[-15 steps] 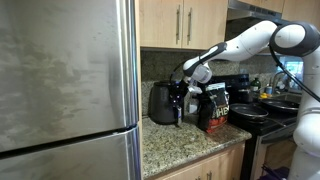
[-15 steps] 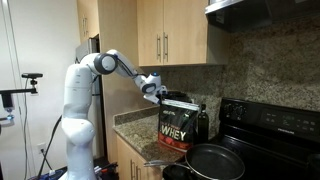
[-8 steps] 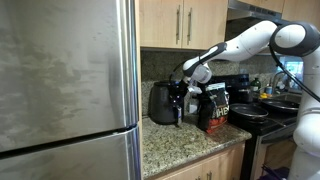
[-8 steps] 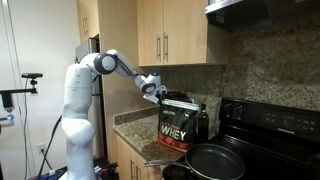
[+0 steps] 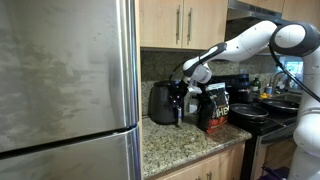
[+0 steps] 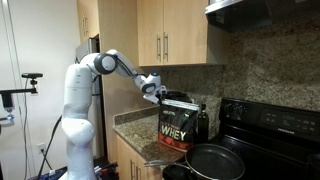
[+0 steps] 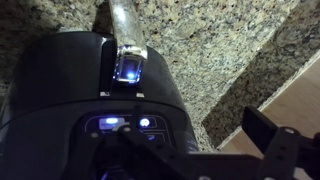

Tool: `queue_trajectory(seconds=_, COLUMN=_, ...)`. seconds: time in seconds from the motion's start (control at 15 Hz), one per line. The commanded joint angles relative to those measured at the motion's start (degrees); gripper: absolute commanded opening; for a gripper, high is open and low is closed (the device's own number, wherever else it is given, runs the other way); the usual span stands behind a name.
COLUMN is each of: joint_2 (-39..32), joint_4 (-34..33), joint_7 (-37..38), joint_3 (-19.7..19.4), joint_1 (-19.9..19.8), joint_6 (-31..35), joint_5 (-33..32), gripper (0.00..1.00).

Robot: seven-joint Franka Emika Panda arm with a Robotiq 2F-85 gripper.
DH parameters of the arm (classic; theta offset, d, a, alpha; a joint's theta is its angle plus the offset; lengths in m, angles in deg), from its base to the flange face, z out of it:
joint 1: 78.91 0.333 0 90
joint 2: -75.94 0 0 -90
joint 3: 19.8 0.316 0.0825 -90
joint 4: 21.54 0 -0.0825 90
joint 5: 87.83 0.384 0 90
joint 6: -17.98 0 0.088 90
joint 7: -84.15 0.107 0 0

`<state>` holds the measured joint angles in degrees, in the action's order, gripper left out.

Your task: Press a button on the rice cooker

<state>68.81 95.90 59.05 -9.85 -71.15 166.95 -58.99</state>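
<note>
The rice cooker (image 5: pixel 160 103) is a glossy black appliance on the granite counter, between the fridge and a black-and-red bag. In the wrist view the rice cooker (image 7: pixel 90 100) fills the left side, with a silver handle (image 7: pixel 128 52) and a front control strip with lit blue buttons (image 7: pixel 126 122). My gripper (image 7: pixel 165 150) hangs right over that strip. One dark finger (image 7: pixel 266 130) stands well off to the right over the counter; the other is lost against the black cooker. The jaws stand apart and hold nothing. In an exterior view the gripper (image 6: pixel 153 90) is behind the bag and the cooker is mostly hidden.
A black-and-red WHEY bag (image 6: pixel 175 126) (image 5: pixel 213 108) stands right next to the cooker. A steel fridge (image 5: pixel 65 90) is on one side and a black stove with a pan (image 6: pixel 215 160) on the other. Wooden cabinets (image 5: pixel 185 22) hang above the speckled granite counter (image 7: pixel 200 40).
</note>
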Motion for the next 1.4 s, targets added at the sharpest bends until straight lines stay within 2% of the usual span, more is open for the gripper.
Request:
queue_trajectory(seconds=0.0, joint_2=0.0, joint_4=-0.1, joint_7=0.4, joint_3=0.8, joint_1=-0.8, joint_6=0.0, joint_5=-0.4, gripper=1.0)
queue_trajectory(seconds=0.47, joint_2=0.0, joint_4=-0.1, joint_7=0.4, joint_3=0.8, joint_1=-0.8, joint_6=0.0, joint_5=-0.4, gripper=1.0)
queue_trajectory(seconds=0.53, joint_2=-0.9, joint_4=0.0, joint_7=2.2, joint_3=0.4, joint_1=-0.6, joint_6=0.6, joint_5=-2.0, gripper=1.0)
queue_trajectory(seconds=0.87, joint_2=-1.1, joint_4=3.3, joint_7=1.7, joint_3=3.5, joint_1=0.7, joint_6=0.5, joint_5=-1.5, gripper=1.0)
queue_trajectory(seconds=1.13, joint_2=-1.7, joint_4=1.8, joint_7=2.3, joint_3=3.6, joint_1=0.2, joint_6=-0.2, joint_5=-1.9, gripper=1.0)
queue_trajectory(seconds=1.2, joint_2=-1.4, joint_4=2.4, joint_7=4.0, joint_3=2.9, joint_1=0.4, joint_6=2.7, joint_5=-3.9, gripper=1.0)
queue_trajectory(seconds=1.33, joint_2=-0.1, joint_4=3.0, joint_7=5.0, joint_3=2.8, joint_1=0.1, joint_6=7.4, joint_5=-3.7, gripper=1.0)
